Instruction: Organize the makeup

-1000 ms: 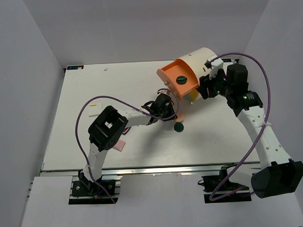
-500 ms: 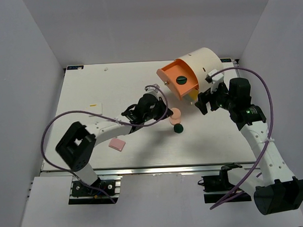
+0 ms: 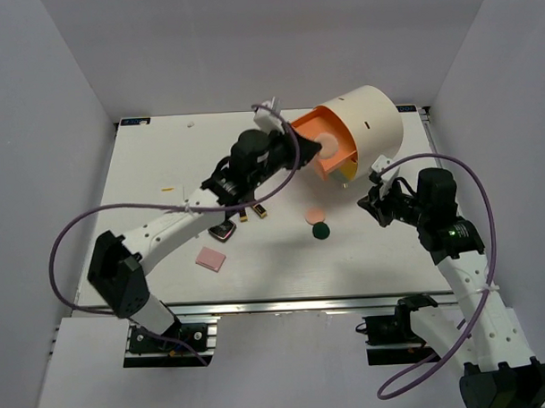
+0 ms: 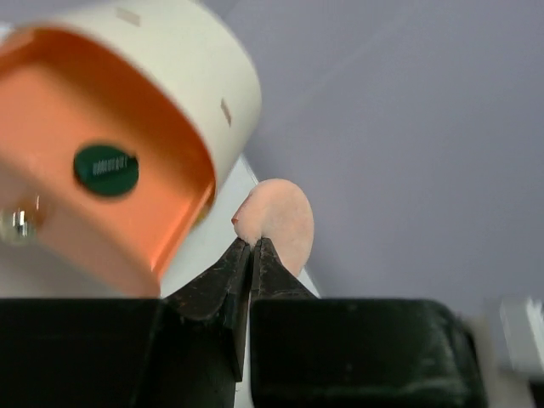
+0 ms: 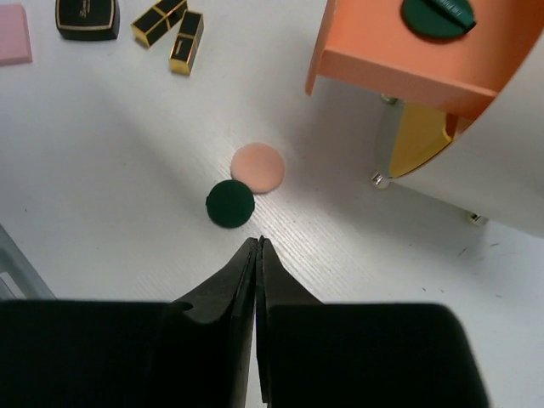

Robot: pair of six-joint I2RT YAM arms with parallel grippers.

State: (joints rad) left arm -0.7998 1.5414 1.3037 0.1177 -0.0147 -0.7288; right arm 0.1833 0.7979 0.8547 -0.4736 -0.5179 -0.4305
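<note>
- Two hands are at work over a white tabletop (image 3: 146, 173) with a faint wood grain. Pale grey walls close it in on three sides, and a metal rail (image 3: 285, 304) runs along its bottom edge in the overhead view.
- Left hand (image 4: 252, 242) is up at the orange drawer (image 3: 303, 131), pinched tight on the lower edge of a peach disc (image 4: 280, 221). In the wrist view the disc stands on edge to the right of the cream cylinder (image 3: 368, 120).
- Inside that drawer one dark green disc (image 4: 105, 169) lies flat. It carries pale lettering, too blurred to read.
- Right hand (image 5: 257, 246) has its fingers pressed together with nothing in them. It hovers above the tabletop, right of centre in the overhead view.
- Just above its tips in the wrist view, a second dark green disc (image 5: 229, 203) touches a second peach disc (image 5: 257, 167). Both lie flat on the tabletop.
- Upper left of that view: two lipstick tubes (image 5: 159, 21) (image 5: 186, 41) side by side. Next to them sits the compact (image 5: 87, 17), its gold lettering too small to read.
- Pink square (image 5: 13, 34) is cut by the left frame edge.
- Yellow drawer front (image 5: 416, 140) peeks out below the orange one.
</note>
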